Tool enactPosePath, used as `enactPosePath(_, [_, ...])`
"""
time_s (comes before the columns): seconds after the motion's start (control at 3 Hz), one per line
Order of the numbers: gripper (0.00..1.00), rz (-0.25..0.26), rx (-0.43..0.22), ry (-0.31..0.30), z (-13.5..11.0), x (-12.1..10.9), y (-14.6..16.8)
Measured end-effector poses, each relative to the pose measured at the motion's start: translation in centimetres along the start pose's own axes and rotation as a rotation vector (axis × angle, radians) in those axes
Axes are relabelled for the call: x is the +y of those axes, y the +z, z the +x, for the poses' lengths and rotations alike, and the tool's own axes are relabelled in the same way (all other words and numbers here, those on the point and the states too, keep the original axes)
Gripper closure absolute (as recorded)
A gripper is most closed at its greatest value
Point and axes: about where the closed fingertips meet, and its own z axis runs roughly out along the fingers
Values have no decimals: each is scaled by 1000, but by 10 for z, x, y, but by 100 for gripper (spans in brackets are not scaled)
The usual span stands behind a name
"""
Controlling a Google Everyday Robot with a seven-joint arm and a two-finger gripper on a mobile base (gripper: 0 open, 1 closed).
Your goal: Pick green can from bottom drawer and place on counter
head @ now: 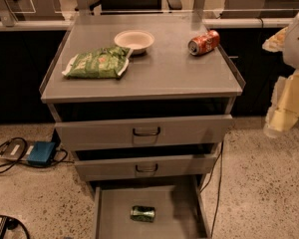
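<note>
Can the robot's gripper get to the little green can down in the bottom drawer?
Probably yes. The green can lies uncovered and alone in the pulled-out bottom drawer. The gripper hangs up at the right, so it must come down and across.

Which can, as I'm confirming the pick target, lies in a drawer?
The green can, in the bottom drawer; the red-orange can lies on the counter. The gripper hangs at the far right.

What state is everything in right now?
green can: on its side in the bottom drawer
bottom drawer: pulled open
top drawer, middle drawer: in or nearly in
red can: on its side on the counter
bowl: upright, looks empty
chip bag: lying flat on counter
gripper: off the counter's right side, far from the green can
</note>
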Motion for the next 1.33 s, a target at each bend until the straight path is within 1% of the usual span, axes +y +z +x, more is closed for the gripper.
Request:
enactPosePath(0.33, [0, 0, 0, 0, 0, 0, 0])
enactPosePath(0.67, [0, -14, -66, 23, 10, 2, 7])
enactPosePath(1.0, [0, -54, -203, 47, 26, 18, 43])
enactPosePath(1.33, [0, -80, -351, 53, 44, 54, 99])
